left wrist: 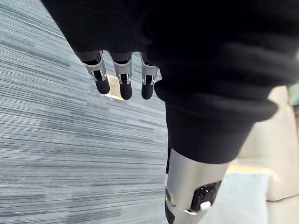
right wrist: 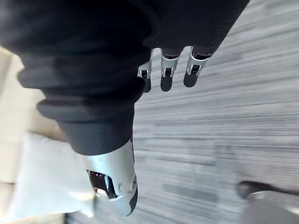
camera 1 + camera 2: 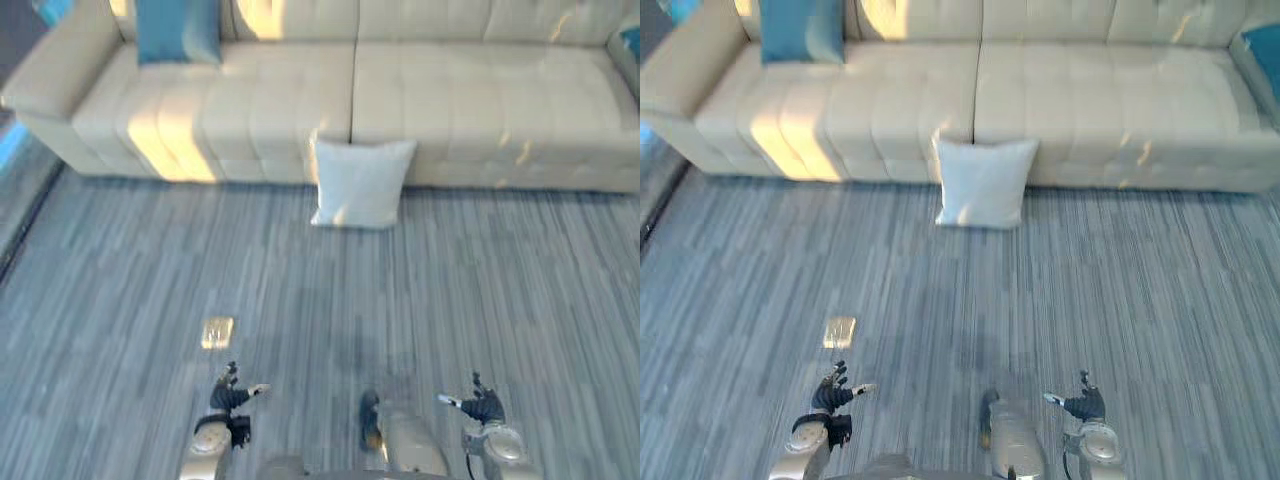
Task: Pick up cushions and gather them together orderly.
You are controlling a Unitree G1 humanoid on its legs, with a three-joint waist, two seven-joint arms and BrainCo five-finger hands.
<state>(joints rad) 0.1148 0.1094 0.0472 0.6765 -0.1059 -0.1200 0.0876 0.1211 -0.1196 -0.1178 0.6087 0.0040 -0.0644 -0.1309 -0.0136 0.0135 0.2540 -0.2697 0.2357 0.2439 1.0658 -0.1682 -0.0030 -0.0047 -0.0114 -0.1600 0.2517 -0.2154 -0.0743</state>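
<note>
White cushion (image 3: pixel 360 183) on floor (image 3: pixel 300 300), leaning on sofa (image 3: pixel 450 90) front; blue cushion (image 3: pixel 178 30) far left on seat. Left hand (image 3: pixel 228 397), right hand (image 3: pixel 482 405) near, fingers relaxed, empty. Approach first, then grip both side edges.

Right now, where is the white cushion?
The white cushion stands on the grey floor straight ahead in the eye views, leaning against the front of the cream sofa by its middle seam, right of the blue cushion on the seat.
</note>
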